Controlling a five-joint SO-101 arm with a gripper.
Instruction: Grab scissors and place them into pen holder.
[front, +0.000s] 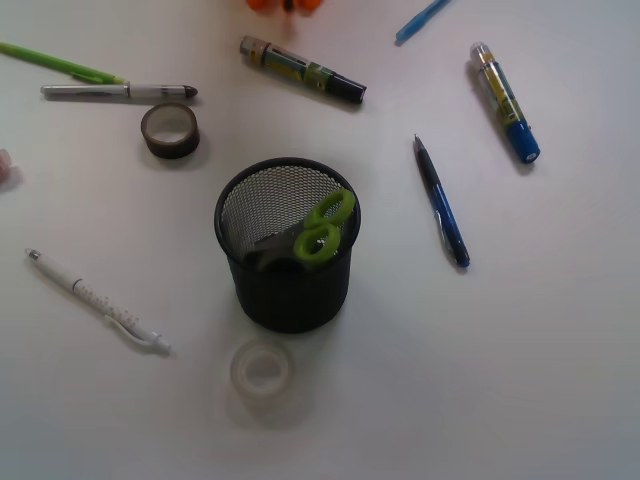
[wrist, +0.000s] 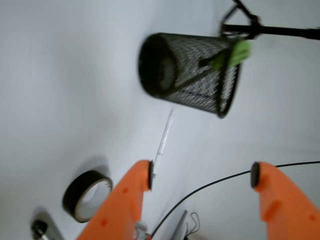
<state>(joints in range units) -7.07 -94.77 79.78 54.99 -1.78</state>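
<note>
The scissors (front: 322, 228) sit in the holder (front: 288, 290), loops at about 2 o'clock, seemingly against the rim. The claw (wrist: 202, 176) gapes wide, empty.

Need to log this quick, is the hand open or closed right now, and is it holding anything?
Hand: open and empty; the scissors sit in the pen holder.

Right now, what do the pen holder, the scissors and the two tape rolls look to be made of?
Pen holder: black wire mesh, probably metal, matte; light shows through the weave. Scissors: lime-green loops look like plastic; the grey blades, likely metal, are mostly hidden in the cup. Dark tape roll: brownish, slightly glossy film. Clear tape roll: translucent, whitish plastic.
</note>
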